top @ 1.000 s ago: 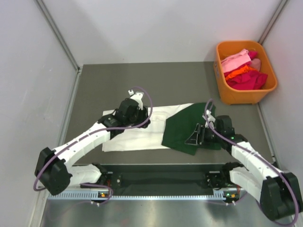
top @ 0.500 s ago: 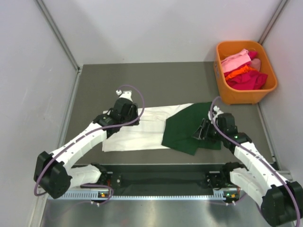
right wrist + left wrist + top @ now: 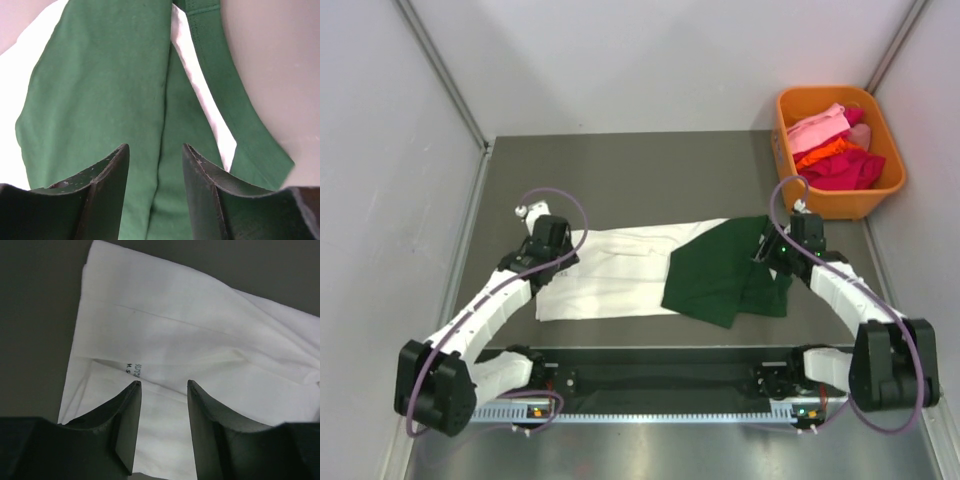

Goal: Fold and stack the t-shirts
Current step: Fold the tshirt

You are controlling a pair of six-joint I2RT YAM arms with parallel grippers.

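Note:
The cream-white t-shirt [image 3: 610, 275] lies flat as a long folded strip across the table; a bit of black lettering shows in the left wrist view [image 3: 135, 371]. The dark green t-shirt [image 3: 715, 275] lies folded over its right end, with a strip of white cloth [image 3: 200, 95] showing between green folds. My left gripper [image 3: 552, 268] is open and empty just above the white shirt's left end [image 3: 165, 340]. My right gripper [image 3: 775, 258] is open and empty just above the green shirt's right part [image 3: 110, 90].
An orange bin [image 3: 795, 200] of pink, orange and red clothes stands at the back right. The grey walls close in on the left, right and back. The arm bases and a rail [image 3: 660, 385] line the near edge.
My left gripper has drawn back leftwards from the middle of the white shirt to its left end. My right gripper has moved right and back across the green shirt to its right side.

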